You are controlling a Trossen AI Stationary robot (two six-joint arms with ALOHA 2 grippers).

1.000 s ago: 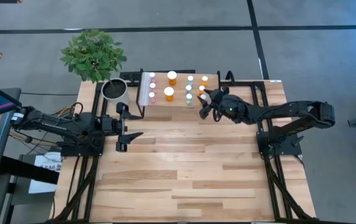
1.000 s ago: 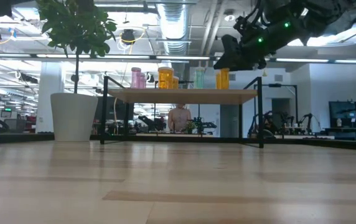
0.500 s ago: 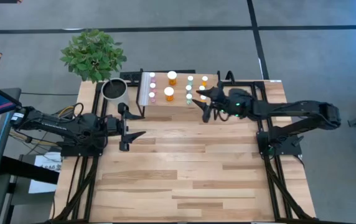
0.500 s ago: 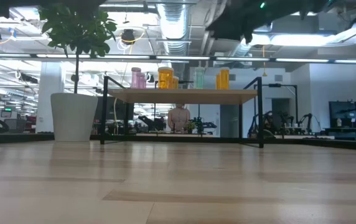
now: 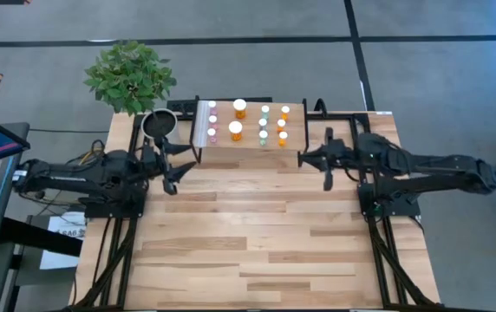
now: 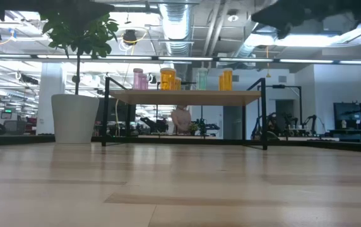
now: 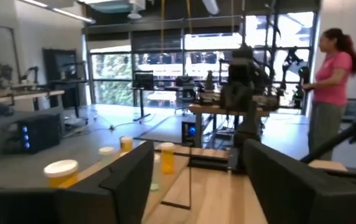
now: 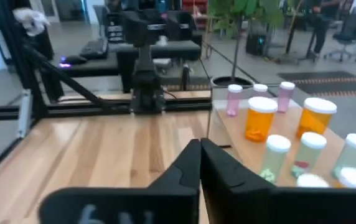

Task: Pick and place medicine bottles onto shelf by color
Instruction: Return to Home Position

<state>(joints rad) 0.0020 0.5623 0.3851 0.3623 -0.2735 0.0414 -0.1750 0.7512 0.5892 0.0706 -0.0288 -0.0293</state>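
Over the wooden table [image 5: 257,243], left tool [image 7: 196,152] released, right tool [image 8: 198,146] clenched — person [image 7: 330,93] beyond, apparently a workshop.

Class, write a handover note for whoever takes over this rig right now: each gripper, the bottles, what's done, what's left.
Left gripper: open, empty, near the plant pot.
Right gripper: shut, empty, above the table, off the shelf.
Medicine bottles: all on the shelf, grouped by colour: pink bottles, large orange bottles, green bottles, small orange bottles. None seen on the table.
Left: probably only parking both arms.
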